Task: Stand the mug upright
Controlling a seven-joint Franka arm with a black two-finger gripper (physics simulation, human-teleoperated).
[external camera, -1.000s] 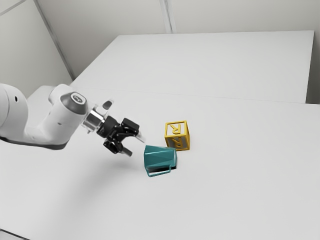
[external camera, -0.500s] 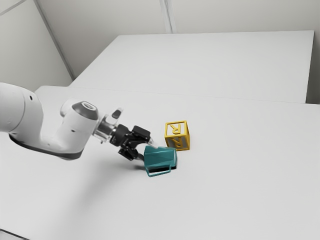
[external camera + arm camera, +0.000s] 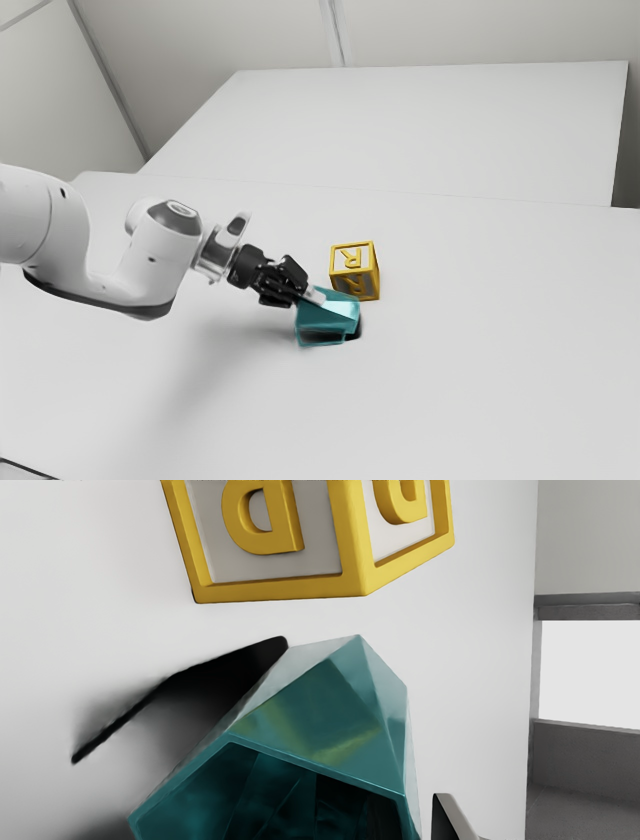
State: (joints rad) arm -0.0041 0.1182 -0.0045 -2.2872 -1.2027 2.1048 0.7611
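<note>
Claw (image 3: 309, 299) was right up at the mug (image 3: 332, 318), at its open end. Mug was on its side, not upright, w/ mouth (image 3: 280, 805) facing back toward claw & closed end pointing away from it. Claw state: couldn't tell if open, closed or gripping the mug. In ext. view claw's front end overlapped the mug's rim area, w/ the body stretching out ahead of it; handle (image 3: 322, 344) was on the mug's side toward the camera. Couldn't tell if mug's wall was touching the table (image 3: 480, 350) all along or partly up off it; dark shadow (image 3: 215, 690) lay alongside the mug. Yellow-framed letter block (image 3: 355, 272) was farther out from claw than the mug's mouth, past the closed end per wrist view, w/ a gap btwn block & mug there. Arm (image 3: 160, 260) came in behind claw, from ext. view's left.
</note>
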